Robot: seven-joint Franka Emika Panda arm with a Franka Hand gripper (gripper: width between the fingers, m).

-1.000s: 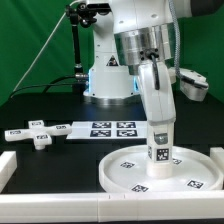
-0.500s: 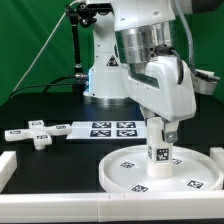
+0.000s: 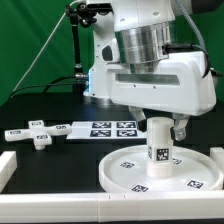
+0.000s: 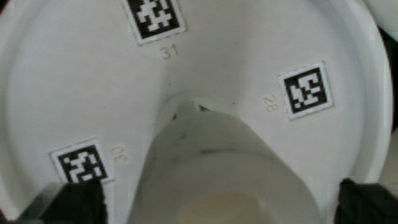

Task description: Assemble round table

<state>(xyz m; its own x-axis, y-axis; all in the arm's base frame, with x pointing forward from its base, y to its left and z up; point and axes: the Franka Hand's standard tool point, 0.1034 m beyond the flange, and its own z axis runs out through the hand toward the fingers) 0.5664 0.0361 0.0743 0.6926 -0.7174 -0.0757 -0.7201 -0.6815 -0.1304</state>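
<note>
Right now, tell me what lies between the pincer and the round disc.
The thick short cylinder stands upright on the round disc, its top reaching up into the pincer. Nothing else fills that stretch; the exterior view shows it plainly.

Over the last second I've watched the gripper [image 3: 159,130] swing round its upright axis on the cylinder [image 3: 158,146]. It was edge-on to the exterior view, then halfway round, and now shows its broad face. The finger [image 3: 180,128] that covered the cylinder's upper front now sits at the exterior view's right, leaving that part bare.
</note>
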